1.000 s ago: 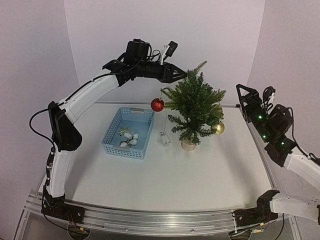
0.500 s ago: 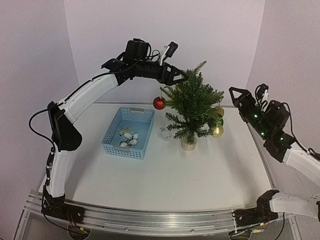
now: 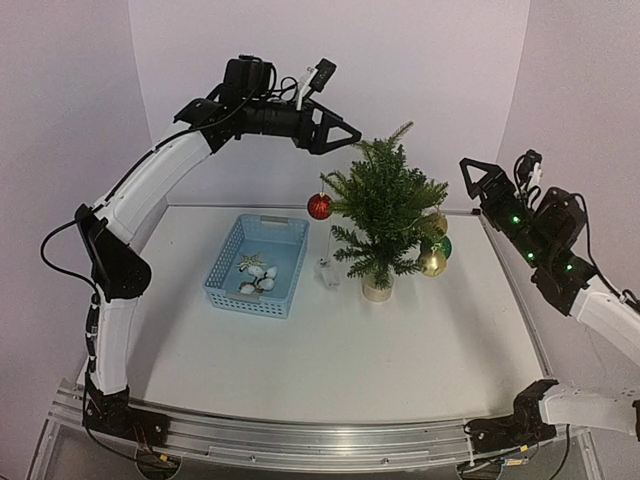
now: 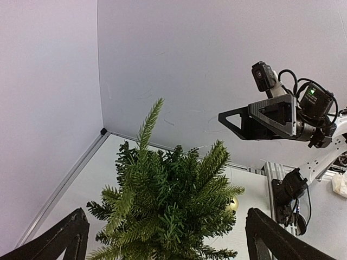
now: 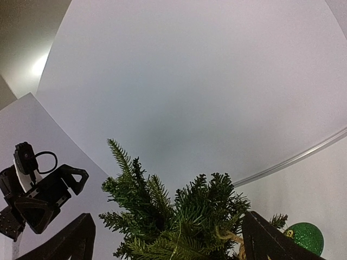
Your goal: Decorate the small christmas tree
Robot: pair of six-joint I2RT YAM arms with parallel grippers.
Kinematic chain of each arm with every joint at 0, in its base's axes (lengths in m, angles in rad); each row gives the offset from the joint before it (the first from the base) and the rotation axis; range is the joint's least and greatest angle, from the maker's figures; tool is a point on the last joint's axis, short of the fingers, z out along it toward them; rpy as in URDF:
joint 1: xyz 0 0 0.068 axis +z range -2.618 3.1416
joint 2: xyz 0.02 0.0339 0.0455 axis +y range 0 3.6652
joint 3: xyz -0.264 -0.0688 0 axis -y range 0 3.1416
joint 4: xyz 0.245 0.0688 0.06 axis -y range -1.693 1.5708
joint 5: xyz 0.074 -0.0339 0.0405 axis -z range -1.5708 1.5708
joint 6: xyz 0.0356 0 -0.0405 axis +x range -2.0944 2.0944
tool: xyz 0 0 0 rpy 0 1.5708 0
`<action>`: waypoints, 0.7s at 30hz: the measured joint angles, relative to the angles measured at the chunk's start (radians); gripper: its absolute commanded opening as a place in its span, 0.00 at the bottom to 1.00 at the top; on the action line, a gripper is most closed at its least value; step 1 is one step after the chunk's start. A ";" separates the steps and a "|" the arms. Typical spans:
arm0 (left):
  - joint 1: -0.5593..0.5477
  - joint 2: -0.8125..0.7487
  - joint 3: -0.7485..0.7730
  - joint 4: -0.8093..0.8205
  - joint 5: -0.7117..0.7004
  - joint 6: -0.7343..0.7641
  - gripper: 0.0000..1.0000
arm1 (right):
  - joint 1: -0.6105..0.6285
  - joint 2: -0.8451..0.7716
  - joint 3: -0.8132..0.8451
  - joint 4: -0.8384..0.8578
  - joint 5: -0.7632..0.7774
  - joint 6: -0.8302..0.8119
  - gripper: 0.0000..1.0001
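Observation:
The small christmas tree [image 3: 385,215] stands upright at the middle back of the table. A red bauble [image 3: 319,207] hangs from its left branch. A green bauble [image 3: 441,246] and gold baubles [image 3: 432,262] hang on its right side. My left gripper [image 3: 345,135] is open and empty, up and to the left of the treetop. From the left wrist view I see the tree [image 4: 168,206] between its fingers [image 4: 68,238]. My right gripper [image 3: 470,172] is open and empty, just right of the tree. Its wrist view shows the tree [image 5: 184,216] and the green bauble [image 5: 303,237].
A blue basket [image 3: 257,265] left of the tree holds white ornaments and a gold star [image 3: 249,262]. A small clear ornament [image 3: 328,275] sits by the tree's foot, a thin string rising from it. Walls close off the table's back and sides.
My left gripper has opened and pulled up and left, away from the treetop; the red bauble stays hanging on the branch. My right gripper has drifted a little toward the tree.

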 measured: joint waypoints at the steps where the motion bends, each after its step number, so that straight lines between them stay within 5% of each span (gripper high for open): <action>1: 0.008 -0.010 0.000 -0.010 0.001 0.006 1.00 | 0.000 0.001 0.005 -0.002 0.000 -0.007 0.93; 7: 0.098 -0.078 -0.004 -0.082 0.008 0.035 0.98 | 0.000 -0.001 0.034 -0.038 0.004 -0.055 0.94; 9: 0.154 -0.120 -0.048 -0.099 0.002 0.039 0.86 | 0.000 -0.008 0.035 -0.053 0.011 -0.072 0.94; 13: 0.274 -0.237 -0.275 -0.127 -0.048 0.028 0.58 | 0.000 -0.029 0.035 -0.084 0.027 -0.099 0.94; 21: 0.308 -0.255 -0.772 -0.174 -0.294 0.113 0.56 | 0.000 -0.066 0.034 -0.110 0.044 -0.113 0.94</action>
